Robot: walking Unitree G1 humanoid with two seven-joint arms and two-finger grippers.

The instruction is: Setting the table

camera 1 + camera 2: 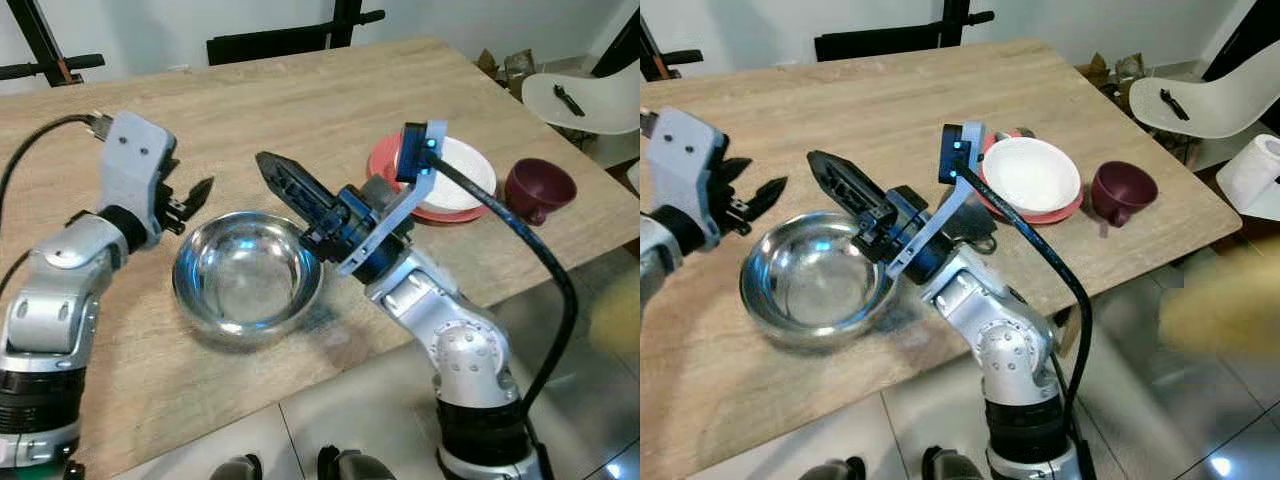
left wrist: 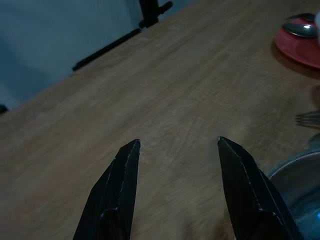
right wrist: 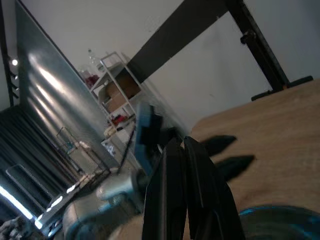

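The steel bowl (image 1: pixel 247 277) was round, polished and mirror-bright, and it held nothing. It stood on the wooden counter (image 1: pixel 300 110) near the edge closest to me, between my two arms.

My left end effector (image 1: pixel 196 197) hovered just beyond the bowl's rim at about 10 o'clock, its two black fingers (image 2: pixel 117 187) spread apart with bare wood between them. My right end effector (image 1: pixel 272 168) was raised over the bowl's rim at about 1 o'clock, fingers (image 3: pixel 187 195) pressed together, gripping nothing.

At 2 o'clock from the bowl, well apart from it, a red plate (image 1: pixel 1060 212) carried a white bowl (image 1: pixel 1031 173), empty as far as could be seen. A dark red cup (image 1: pixel 1121 192) stood just beside the plate, farther toward 3 o'clock; its interior could not be judged.

In the left wrist view, a spoon (image 2: pixel 303 28) lay on the red plate at the frame's edge, cut off, and fork tines (image 2: pixel 309 118) entered near the steel bowl's rim; the rest of the fork was out of frame. In the head views my right arm (image 1: pixel 400 230) covered part of the red plate. A white chair (image 1: pixel 585 100) stood beyond the counter's far right corner.
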